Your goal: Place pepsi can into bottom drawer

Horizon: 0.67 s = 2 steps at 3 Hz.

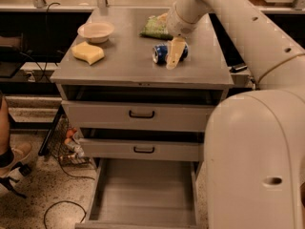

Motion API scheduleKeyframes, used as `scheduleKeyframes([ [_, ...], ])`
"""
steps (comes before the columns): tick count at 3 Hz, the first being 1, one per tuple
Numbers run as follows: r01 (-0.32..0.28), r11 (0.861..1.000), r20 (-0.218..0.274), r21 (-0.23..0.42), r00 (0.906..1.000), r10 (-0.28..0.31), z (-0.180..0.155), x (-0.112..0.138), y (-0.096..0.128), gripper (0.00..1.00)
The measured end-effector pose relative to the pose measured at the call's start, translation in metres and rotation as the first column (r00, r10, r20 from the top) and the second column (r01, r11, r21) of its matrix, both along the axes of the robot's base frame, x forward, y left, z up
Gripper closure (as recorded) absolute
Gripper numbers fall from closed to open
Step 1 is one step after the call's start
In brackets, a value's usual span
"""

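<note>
The pepsi can (162,53) is blue and lies on its side on the grey cabinet top (119,66), right of the middle. My gripper (174,53) reaches down from the upper right and sits right over the can's right half, covering part of it. The bottom drawer (143,192) is pulled out near the floor below the cabinet's front, with a flat bare floor and low side walls, and nothing lies in it.
A green chip bag (155,27) lies behind the can. A pale bowl (96,31) and a yellow sponge (88,52) sit at the left of the top. Two upper drawers with black handles (141,114) are slightly ajar. My white body (252,161) fills the right. A person's shoe (12,163) is at the left.
</note>
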<state>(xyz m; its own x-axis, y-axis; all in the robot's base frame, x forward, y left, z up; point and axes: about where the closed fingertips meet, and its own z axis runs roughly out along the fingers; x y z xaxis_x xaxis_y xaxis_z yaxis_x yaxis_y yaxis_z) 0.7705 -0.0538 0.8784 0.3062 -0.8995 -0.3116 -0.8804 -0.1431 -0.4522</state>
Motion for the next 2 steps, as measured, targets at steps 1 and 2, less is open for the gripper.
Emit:
scheduleKeyframes([
  [1, 0.023, 0.999, -0.027, -0.037, 0.9994, -0.024, -0.009, 0.0059, 0.0053, 0.0],
  [2, 0.035, 0.998, -0.054, -0.06, 0.9978, -0.039, -0.0175, 0.0104, 0.0086, 0.0],
])
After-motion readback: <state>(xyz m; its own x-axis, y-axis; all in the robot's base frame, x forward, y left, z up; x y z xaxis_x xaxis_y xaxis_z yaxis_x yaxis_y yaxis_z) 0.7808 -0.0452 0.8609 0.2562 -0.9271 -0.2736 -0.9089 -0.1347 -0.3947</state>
